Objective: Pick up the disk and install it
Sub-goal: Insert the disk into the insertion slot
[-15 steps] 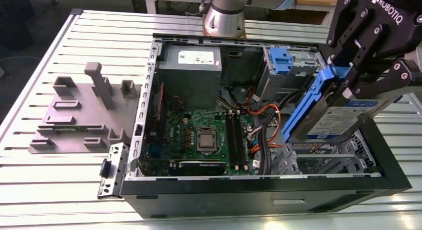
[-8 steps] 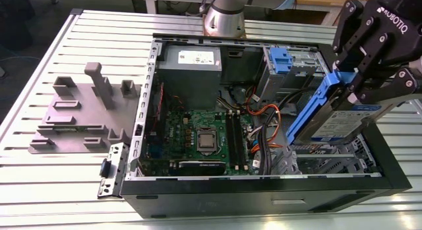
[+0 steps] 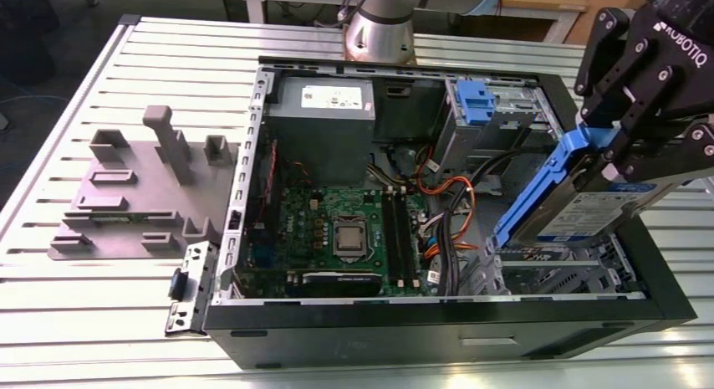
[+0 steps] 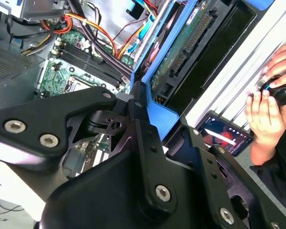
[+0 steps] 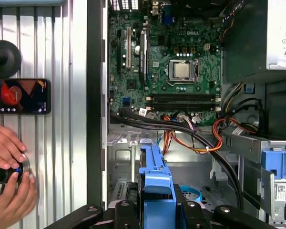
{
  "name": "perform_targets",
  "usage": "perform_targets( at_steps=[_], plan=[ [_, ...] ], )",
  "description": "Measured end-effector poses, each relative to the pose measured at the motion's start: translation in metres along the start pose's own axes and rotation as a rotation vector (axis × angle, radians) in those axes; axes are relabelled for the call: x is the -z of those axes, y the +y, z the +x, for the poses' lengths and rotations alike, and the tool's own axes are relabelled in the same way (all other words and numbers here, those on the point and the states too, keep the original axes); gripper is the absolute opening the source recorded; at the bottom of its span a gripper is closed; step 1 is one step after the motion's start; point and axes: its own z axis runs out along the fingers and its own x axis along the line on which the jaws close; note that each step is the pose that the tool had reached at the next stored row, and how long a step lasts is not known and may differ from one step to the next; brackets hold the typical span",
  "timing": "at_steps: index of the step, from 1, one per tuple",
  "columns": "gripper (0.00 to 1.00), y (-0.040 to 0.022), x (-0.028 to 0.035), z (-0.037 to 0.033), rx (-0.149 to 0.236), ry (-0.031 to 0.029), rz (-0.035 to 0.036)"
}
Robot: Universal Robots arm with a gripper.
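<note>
case [image 3: 446,322]: one green board [image 3: 318,209], one grey box [image 3: 323,134], many wires [image 3: 446,192] | gripper [image 3: 620,153]: squeezed tight on the one disk [image 3: 580,212] | disk: tilted, right side of the exterior view, over the case

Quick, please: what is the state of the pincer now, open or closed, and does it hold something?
Pincer: closed on the disk, which is tilted over the open computer case.
</note>
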Motion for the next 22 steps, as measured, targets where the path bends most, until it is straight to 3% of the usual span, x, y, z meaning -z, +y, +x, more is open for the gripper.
perform_targets(
  at_steps=[22],
  plan=[
    [0.36,-0.0017,-0.0123,0.0064,0.0,0.0001,0.0]
  ],
)
